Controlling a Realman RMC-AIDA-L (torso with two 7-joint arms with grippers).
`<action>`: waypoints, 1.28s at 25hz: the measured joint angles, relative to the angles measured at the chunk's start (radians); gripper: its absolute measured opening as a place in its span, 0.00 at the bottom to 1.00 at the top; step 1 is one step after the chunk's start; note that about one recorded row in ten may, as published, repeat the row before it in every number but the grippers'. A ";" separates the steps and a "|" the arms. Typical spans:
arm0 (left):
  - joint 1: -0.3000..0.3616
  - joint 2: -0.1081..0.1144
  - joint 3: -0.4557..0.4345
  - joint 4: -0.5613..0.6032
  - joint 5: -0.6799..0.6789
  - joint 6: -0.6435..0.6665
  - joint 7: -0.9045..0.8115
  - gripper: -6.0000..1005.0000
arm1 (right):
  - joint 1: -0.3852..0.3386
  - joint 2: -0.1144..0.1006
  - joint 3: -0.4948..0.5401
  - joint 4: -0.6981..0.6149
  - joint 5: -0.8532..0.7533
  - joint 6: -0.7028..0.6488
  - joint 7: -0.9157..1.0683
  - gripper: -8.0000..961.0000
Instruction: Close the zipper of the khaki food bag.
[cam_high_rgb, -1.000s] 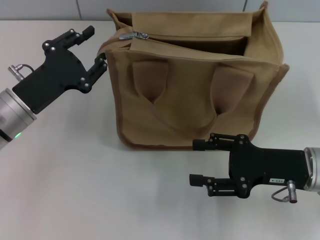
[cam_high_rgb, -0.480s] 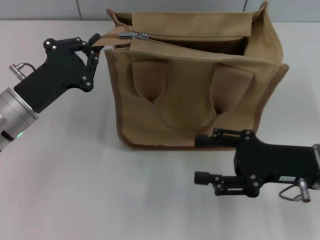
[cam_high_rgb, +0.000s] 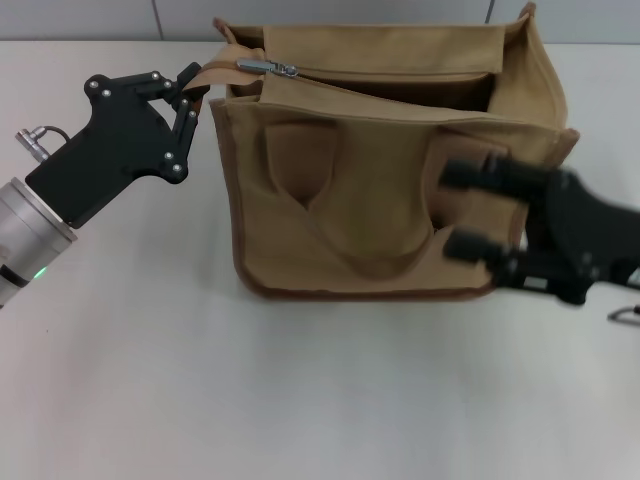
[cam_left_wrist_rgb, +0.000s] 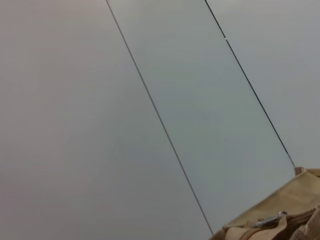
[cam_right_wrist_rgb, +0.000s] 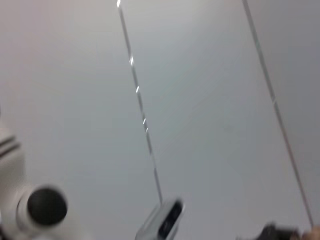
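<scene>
The khaki food bag (cam_high_rgb: 380, 200) stands upright at the middle of the white table, a looped handle hanging against the front face. The zipper slider (cam_high_rgb: 265, 67) sits at the left end of the tan track, and the top gapes open toward the right. My left gripper (cam_high_rgb: 192, 88) is shut on the fabric tab at the bag's top left corner, just left of the slider. My right gripper (cam_high_rgb: 453, 209) is open and blurred in front of the bag's right front face. The left wrist view catches the bag's corner (cam_left_wrist_rgb: 295, 200) and the slider (cam_left_wrist_rgb: 269, 220).
White table (cam_high_rgb: 150, 380) spreads in front of and left of the bag. A grey panelled wall (cam_high_rgb: 100, 20) runs behind it. The right wrist view shows wall panels, a white rounded robot part (cam_right_wrist_rgb: 30, 205), a silver-and-black device, and a bit of a black gripper and the bag at the bottom right.
My left gripper closed on the corner tab and holds it taut. My right gripper rose from the table in front of the bag and swung right, up to the bag's right front.
</scene>
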 joint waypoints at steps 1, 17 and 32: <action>0.002 0.000 0.000 0.000 0.000 0.005 0.000 0.03 | 0.010 0.001 0.033 0.000 0.000 -0.006 0.019 0.77; 0.009 0.000 0.000 -0.009 -0.001 0.052 0.002 0.03 | 0.157 -0.002 0.112 -0.195 -0.019 0.149 0.290 0.77; 0.002 0.000 -0.001 -0.015 -0.015 0.057 0.002 0.04 | 0.258 -0.031 -0.113 -0.260 -0.038 0.282 0.619 0.77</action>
